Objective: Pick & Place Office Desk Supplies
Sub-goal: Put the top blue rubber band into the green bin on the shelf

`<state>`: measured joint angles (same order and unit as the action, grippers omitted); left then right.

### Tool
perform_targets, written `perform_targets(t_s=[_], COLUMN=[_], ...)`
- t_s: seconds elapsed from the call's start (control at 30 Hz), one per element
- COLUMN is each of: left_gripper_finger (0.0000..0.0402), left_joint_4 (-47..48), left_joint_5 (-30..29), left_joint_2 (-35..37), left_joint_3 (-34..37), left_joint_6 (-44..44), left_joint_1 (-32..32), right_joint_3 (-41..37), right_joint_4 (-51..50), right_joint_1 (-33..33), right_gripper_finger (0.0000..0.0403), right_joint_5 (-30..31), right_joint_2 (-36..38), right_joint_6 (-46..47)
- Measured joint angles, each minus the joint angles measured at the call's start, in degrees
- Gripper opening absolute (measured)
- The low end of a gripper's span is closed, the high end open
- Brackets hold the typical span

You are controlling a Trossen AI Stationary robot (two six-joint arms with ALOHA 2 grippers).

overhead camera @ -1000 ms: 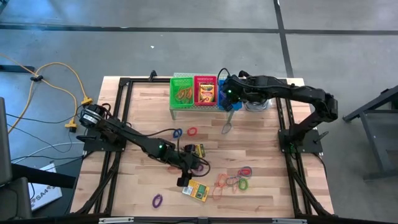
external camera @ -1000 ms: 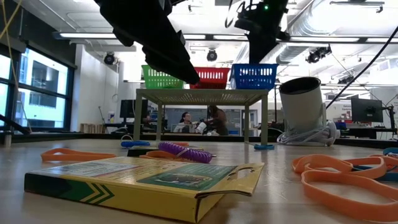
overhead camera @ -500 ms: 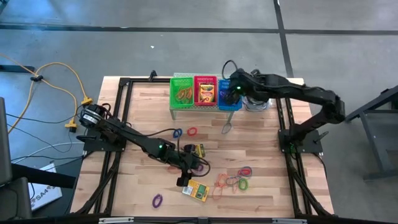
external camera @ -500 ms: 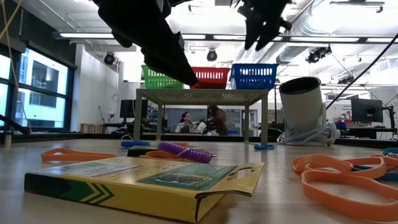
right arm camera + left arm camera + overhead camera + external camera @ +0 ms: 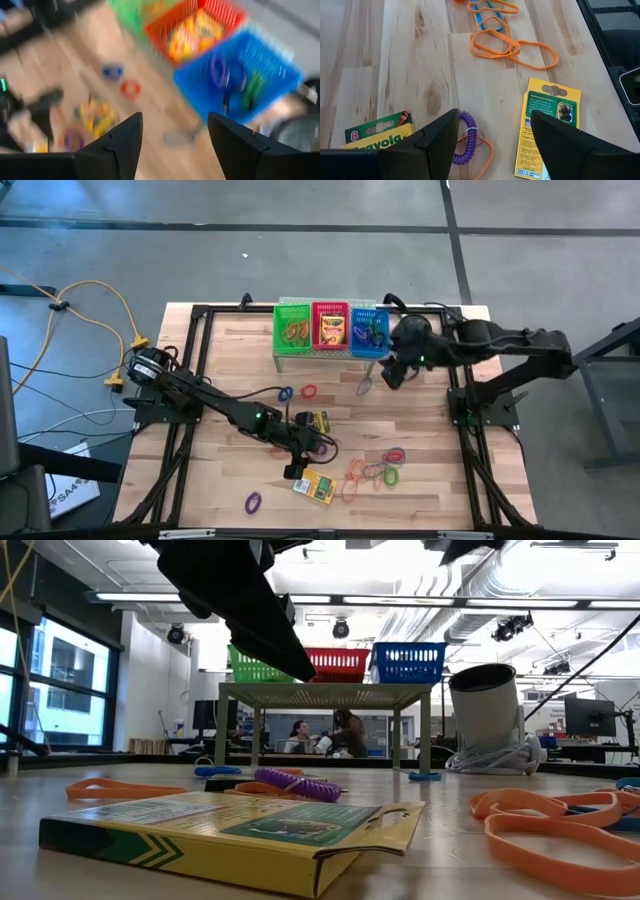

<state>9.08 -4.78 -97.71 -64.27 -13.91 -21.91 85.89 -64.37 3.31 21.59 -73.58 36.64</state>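
1. Crayon boxes and rubber-band loops are spread over the pale wooden tabletop (image 5: pixel 230 355), and the left pincer (image 5: pixel 492 131) is held low over them with its two dark fingers apart and nothing between them.
2. Directly ahead of its fingers a purple coiled loop (image 5: pixel 466 145) lies on a thin orange rubber band (image 5: pixel 485 160); a flat yellow-and-green crayon box (image 5: pixel 547 127) is seen to one side and a second crayon box (image 5: pixel 380 131) to the other.
3. Farther out, several orange rubber-band loops (image 5: pixel 512 46) lie overlapped with a blue loop (image 5: pixel 482 22).
4. The right pincer (image 5: pixel 393 373) is held in the air just beside the raised rack, its fingers apart and empty.
5. On the rack three plastic mesh baskets stand in a row: the green basket (image 5: pixel 293 328) holds orange bands, the red basket (image 5: pixel 330 327) holds a crayon box, and the blue basket (image 5: pixel 368 330) holds loops.
6. A lone purple loop (image 5: pixel 253 502) lies well apart near the tabletop's front edge.
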Motion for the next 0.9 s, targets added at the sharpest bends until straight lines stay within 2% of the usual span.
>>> perform_targets(t_s=[0.13, 0.33, 0.5, 0.63, 0.8, 0.9], left_gripper_finger=[0.0242, 0.0242, 0.0242, 0.0242, 0.0242, 0.0242], left_joint_4=[0.0, -0.04, -0.07, -0.63, -2.15, -2.3], left_joint_5=[0.01, 0.0, 0.02, 0.02, 0.01, 0.0], left_joint_2=[0.0, 0.0, 0.0, 0.0, -0.02, -0.02], left_joint_3=[0.0, 0.0, 0.0, 0.0, 0.0, 0.0], left_joint_6=[-0.66, -0.92, -0.92, -0.92, -0.86, -0.09], left_joint_1=[-0.02, -0.02, -0.02, 0.12, 0.42, 0.41], right_joint_3=[-2.42, -14.09, -26.45, -33.58, -38.41, -38.93], right_joint_4=[-6.71, -3.04, 8.7, 21.31, 38.72, 43.79], right_joint_1=[5.21, 14.18, 18.5, 17.97, 14.54, 12.29], right_gripper_finger=[0.0213, 0.0212, 0.0212, 0.0211, 0.0211, 0.0211], right_joint_5=[-0.71, -1.09, -1.14, -0.71, -0.69, -0.59], right_joint_2=[-0.02, -0.13, -0.7, -2.17, -6.08, -9.04], right_joint_6=[4.07, 2.26, -1.28, -7.6, -19.51, -23.0])
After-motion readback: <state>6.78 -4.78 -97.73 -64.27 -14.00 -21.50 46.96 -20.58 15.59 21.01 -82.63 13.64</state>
